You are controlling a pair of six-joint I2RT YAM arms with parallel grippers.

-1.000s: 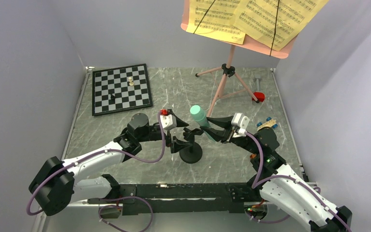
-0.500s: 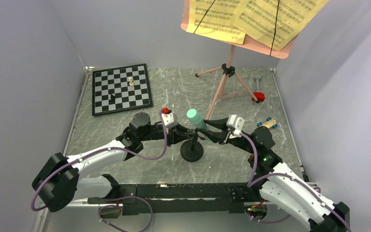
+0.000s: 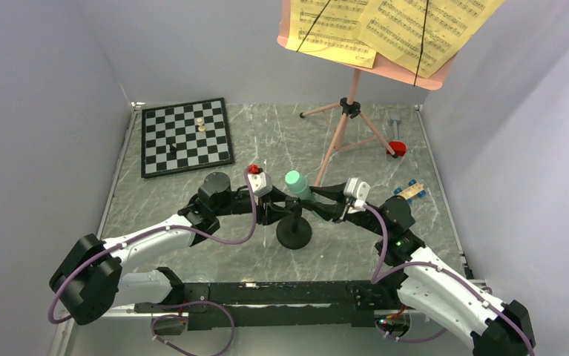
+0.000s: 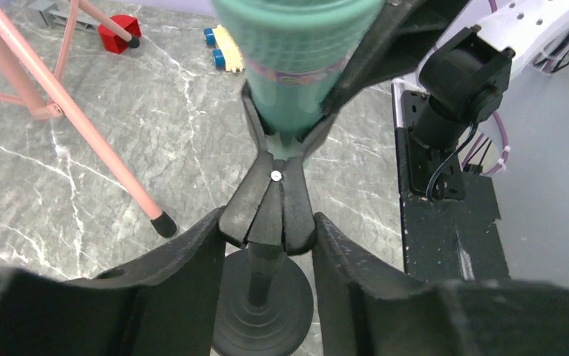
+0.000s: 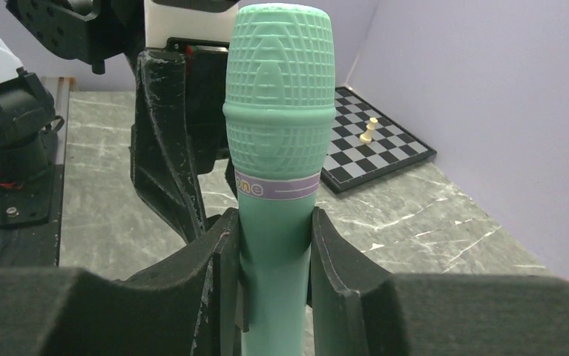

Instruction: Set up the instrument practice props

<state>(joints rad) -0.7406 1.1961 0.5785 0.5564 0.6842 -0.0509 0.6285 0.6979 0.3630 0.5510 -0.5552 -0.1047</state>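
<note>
Right claw (image 5: 274,245) is clamped on the mint-green mic (image 5: 277,133), whose body sits in the clip on top of the small black stand (image 3: 294,234). Left claw (image 4: 266,226) straddles that clip, fingers half-narrowed (can't tell if it's actually squeezing). The pink music stand (image 3: 350,104) is well behind the black stand.

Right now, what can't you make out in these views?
Sheet music tops: top view, cut by frame edge.
Microphone lower end: right wrist view, past the bottom edge.
Chess pieces: top view, too small to identify.
Left hand touching clip: left wrist view, black on black.
</note>
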